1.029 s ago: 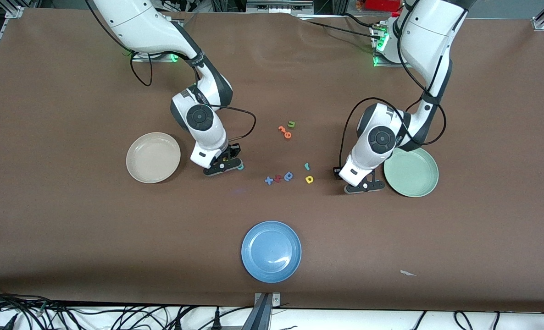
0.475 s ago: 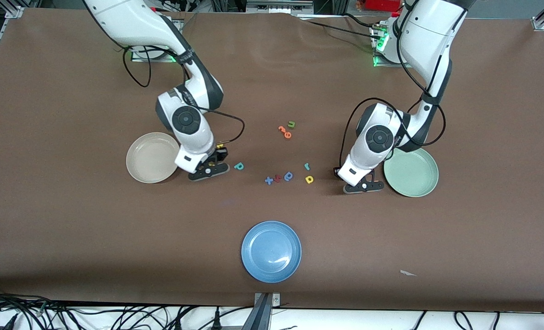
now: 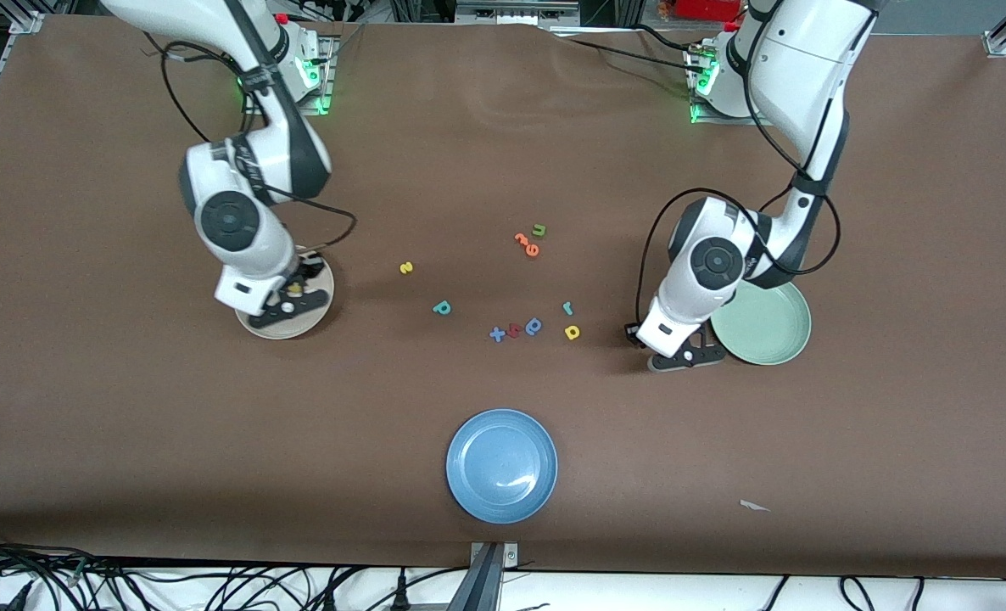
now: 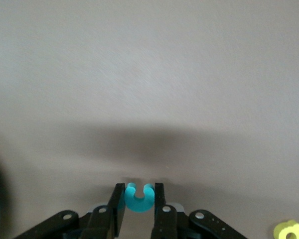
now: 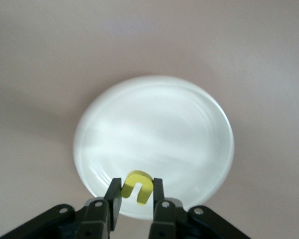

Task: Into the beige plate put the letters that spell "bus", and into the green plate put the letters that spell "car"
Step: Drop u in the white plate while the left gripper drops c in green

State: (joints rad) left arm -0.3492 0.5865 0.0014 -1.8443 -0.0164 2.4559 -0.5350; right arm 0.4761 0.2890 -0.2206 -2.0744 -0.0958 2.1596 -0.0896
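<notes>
The brown desk [image 3: 130, 407] carries 3 plates and a loose scatter of small letters. The beige plate [image 3: 316, 307] lies directly under the right pincer [image 3: 276, 311], and the right wrist view shows that pincer clamped narrowly on the yellow u [image 5: 138, 186], with the plate's bowl [image 5: 154, 134] spread below it. So the drop that matters here is straight down: the u hangs over the part of the plate nearest the pincer's own body, inside the rim, and in my judgement opening the jaws there should land it in the plate.

The green plate [image 3: 770, 327] lies just beside the left pincer [image 3: 684, 360], toward the left arm's end of the desk. That pincer is closed on the teal c [image 4: 139, 197], seen between its fingers over bare desk, so the c must travel sideways to the plate before release.

The blue plate [image 3: 501, 465] sits well apart from both pincers and takes no part in the task.

Between the 2 pincers lie the remaining letters: the yellow s [image 3: 406, 268] and teal b [image 3: 442, 308] closer to the right pincer, the teal r [image 3: 567, 307] and yellow a [image 3: 572, 332] closer to the left pincer.
</notes>
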